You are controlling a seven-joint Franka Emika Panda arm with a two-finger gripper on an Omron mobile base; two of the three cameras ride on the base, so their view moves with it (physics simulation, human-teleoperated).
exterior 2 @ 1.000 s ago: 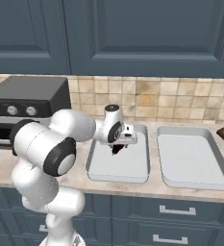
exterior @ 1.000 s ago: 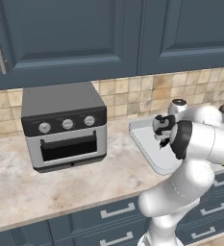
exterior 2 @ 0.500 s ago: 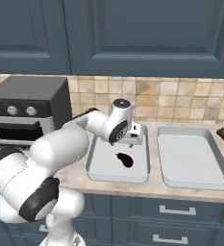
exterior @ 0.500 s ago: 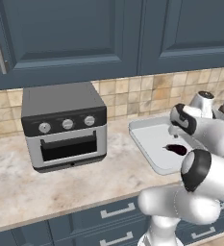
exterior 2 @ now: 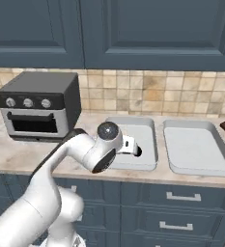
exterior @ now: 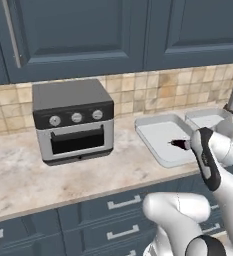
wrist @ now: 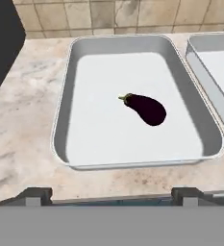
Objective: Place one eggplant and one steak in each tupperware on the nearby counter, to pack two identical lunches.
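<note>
Eggplant (wrist: 145, 108) number one is already lying in the left tupperware (wrist: 65, 120), a little right of its middle, flat on the pale floor with its stem end pointing to the left. Nothing touches it. The second tupperware (exterior 2: 196, 164) stands just beside the first one on the counter (wrist: 22, 125), to the right, and as far as I can see its inside has no food yet.

The gripper (wrist: 111, 194) hangs above the front rim of the left container with its two dark fingertips (wrist: 34, 196) spread far apart, and there is nothing between them, so it holds nothing. From the right base camera the hand sits over the near edge of this container, and the dark eggplant is half hidden behind it.

To my judgement the work is about one quarter done: one of four pieces is in place. Still missing are a steak for this container, and one eggplant and one steak for the other. I do not see any steak or another eggplant on this part of the counter; beside the containers stands a toaster oven (exterior: 73, 120) on the left. Probably the arm must go elsewhere to fetch the next piece.
</note>
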